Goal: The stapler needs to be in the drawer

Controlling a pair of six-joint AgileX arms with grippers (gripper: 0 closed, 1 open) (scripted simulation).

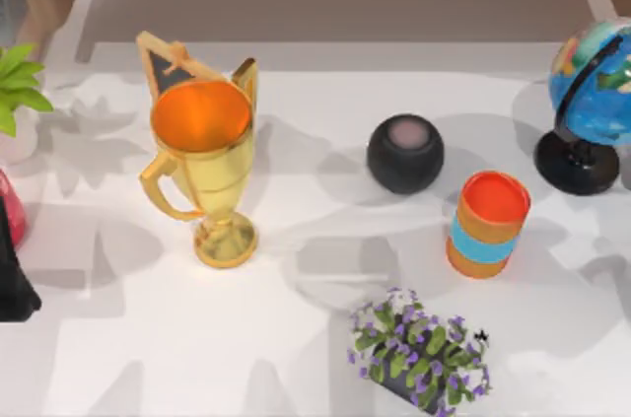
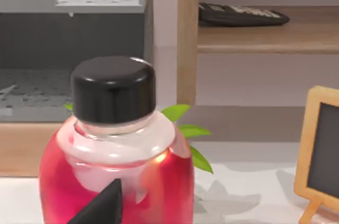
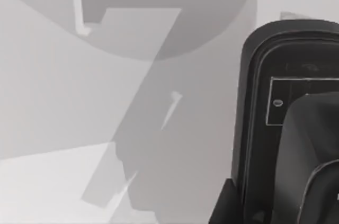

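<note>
Black and rounded, what looks like the stapler (image 3: 254, 128) lies on the white worktop (image 3: 79, 102) right up against my right end effector (image 3: 267, 203), wide or narrow I cannot tell.

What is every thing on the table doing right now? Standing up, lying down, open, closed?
Gold trophy: upright, cup empty.
Orange can: upright, top open.
Black round speaker: sitting flat.
Globe: upright on its stand.
Purple flower planter: lying at an angle near the front edge.
Red bottle: upright, black cap on.
Small chalkboard: standing, blank.
Left gripper: at the table's left edge.
</note>
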